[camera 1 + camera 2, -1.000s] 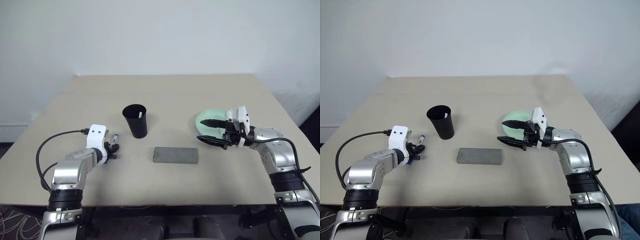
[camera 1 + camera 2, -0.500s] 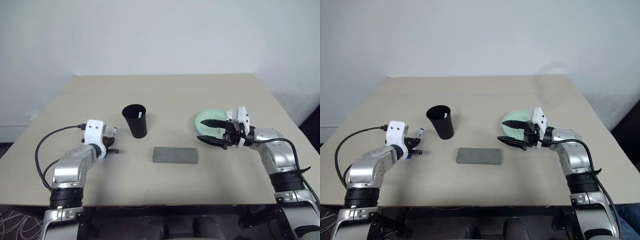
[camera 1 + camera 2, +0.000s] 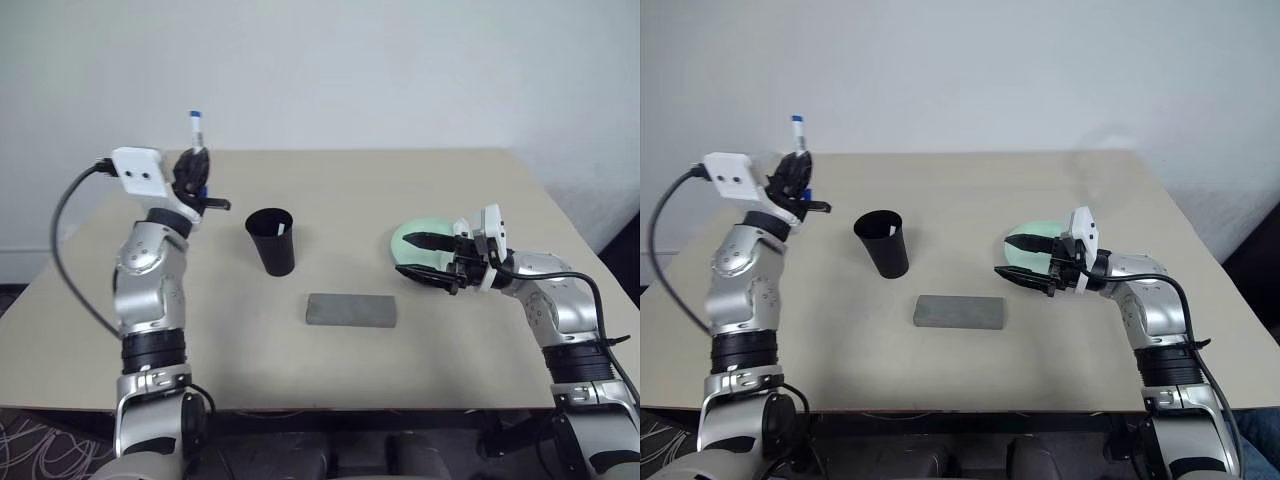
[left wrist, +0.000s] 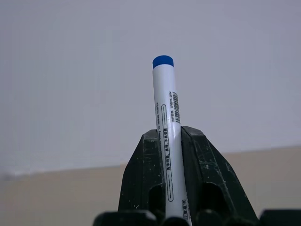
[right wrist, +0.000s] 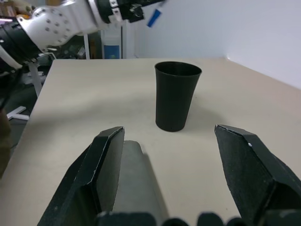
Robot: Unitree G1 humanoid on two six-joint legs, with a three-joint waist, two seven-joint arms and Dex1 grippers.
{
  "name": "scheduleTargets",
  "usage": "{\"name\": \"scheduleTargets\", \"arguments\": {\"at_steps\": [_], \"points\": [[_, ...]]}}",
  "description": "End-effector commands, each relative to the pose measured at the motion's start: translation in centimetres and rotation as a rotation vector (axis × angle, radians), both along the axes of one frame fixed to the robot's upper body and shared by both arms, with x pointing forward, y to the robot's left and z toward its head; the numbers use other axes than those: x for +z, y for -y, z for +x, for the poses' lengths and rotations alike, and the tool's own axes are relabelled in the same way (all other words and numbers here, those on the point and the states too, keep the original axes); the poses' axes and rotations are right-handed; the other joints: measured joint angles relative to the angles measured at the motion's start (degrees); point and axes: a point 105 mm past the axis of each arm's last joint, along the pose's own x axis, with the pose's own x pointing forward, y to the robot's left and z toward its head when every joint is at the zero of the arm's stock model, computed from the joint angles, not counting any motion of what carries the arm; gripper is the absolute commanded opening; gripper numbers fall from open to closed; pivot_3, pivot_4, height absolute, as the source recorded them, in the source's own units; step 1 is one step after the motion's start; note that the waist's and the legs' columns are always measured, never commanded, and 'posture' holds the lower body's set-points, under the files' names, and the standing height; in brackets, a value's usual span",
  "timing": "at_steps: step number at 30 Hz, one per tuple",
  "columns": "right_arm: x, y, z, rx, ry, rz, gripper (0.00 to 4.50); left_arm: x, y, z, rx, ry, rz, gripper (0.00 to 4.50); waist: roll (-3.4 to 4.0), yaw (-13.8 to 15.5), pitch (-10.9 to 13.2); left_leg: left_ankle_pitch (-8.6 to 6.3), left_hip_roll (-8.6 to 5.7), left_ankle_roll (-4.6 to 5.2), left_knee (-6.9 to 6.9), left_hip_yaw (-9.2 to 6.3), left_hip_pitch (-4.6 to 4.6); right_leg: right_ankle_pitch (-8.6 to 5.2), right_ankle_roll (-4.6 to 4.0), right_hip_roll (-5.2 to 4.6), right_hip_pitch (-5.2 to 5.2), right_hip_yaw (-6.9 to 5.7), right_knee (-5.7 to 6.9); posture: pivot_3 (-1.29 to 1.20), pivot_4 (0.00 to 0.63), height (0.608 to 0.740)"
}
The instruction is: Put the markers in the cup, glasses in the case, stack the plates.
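Left gripper [image 3: 197, 182] is raised above the table's [image 3: 330, 190] far left area, fingers clamped on a white-barrelled marker [image 3: 197, 128]. The marker stands nearly upright out of the grip; the left wrist view shows its blue end [image 4: 163, 61] at the top and printed text with a barcode along the barrel, which sits between the two black fingers [image 4: 143, 174].

Black cup [image 3: 271, 241] stands upright on the table, to the right of and lower than the raised gripper, well apart from it. A white sliver shows at the cup's inner rim in the head views; whether this is the second marker cannot be confirmed.

Grey case [image 3: 351, 310] lies flat with lid shut, in front of the cup on the near side of the table. In the right wrist view its end lies just beyond the right gripper's fingers, with the cup [image 5: 177, 96] standing behind it.

Right gripper [image 3: 426, 257] hangs above the near edge of the mint green plate [image 3: 415, 238], pointing left toward the case, jaws spread wide with nothing between them. A blue plate cannot be told apart from the green one here. The glasses cannot be made out.
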Motion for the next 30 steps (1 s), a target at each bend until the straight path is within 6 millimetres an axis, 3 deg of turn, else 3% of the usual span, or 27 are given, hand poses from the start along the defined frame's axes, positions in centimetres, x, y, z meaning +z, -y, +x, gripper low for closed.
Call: {"name": "scheduleTargets", "arguments": {"at_steps": [1,8,18,19,27,30], "points": [[1.6,0.3,-0.1,-0.019,0.059,0.026,3.33,1.6,2.6,0.3,-0.114,0.09,0.018,0.14,-0.01,0.0,0.0,0.0,0.03,0.01,0.02,0.04,0.0,0.01,0.01,0.04,0.0,0.02,0.0,0.0,0.0,0.74],[1.7,0.7,-0.3,-0.048,0.068,0.024,3.33,0.2,5.1,1.5,-0.184,0.101,0.052,0.14,-0.01,-0.1,0.0,0.01,0.36,-0.04,0.05,0.2,0.02,0.15,-0.14,0.39,-0.02,0.12,-0.04,0.0,0.0,0.74],[1.7,1.2,-0.5,-0.072,0.071,0.017,3.33,-1.2,4.2,2.0,-0.127,0.098,0.073,0.14,-0.02,0.0,0.0,0.06,0.45,-0.06,0.16,0.25,0.02,0.24,-0.11,0.42,0.02,0.13,-0.03,0.0,0.0,0.74],[1.6,1.2,-0.5,-0.072,0.071,0.016,3.33,-1.3,4.1,2.0,-0.123,0.097,0.07,0.86,-0.02,0.0,0.0,0.06,0.45,-0.06,0.17,0.25,0.02,0.25,-0.1,0.42,0.02,0.13,-0.03,0.0,0.0,0.74],[1.7,1.1,-0.3,-0.067,0.072,0.013,3.33,-1.8,4.2,2.1,-0.107,0.096,0.076,3.52,-0.02,0.0,0.0,0.05,0.46,-0.06,0.17,0.24,0.02,0.25,-0.09,0.43,0.02,0.12,-0.03,0.0,0.0,0.74],[1.7,1.0,-0.3,-0.063,0.072,0.012,3.33,-1.8,4.2,2.0,-0.108,0.096,0.074,3.52,-0.02,0.0,0.0,0.05,0.46,-0.06,0.17,0.25,0.02,0.25,-0.09,0.42,0.02,0.13,-0.03,0.0,0.0,0.74]]}}
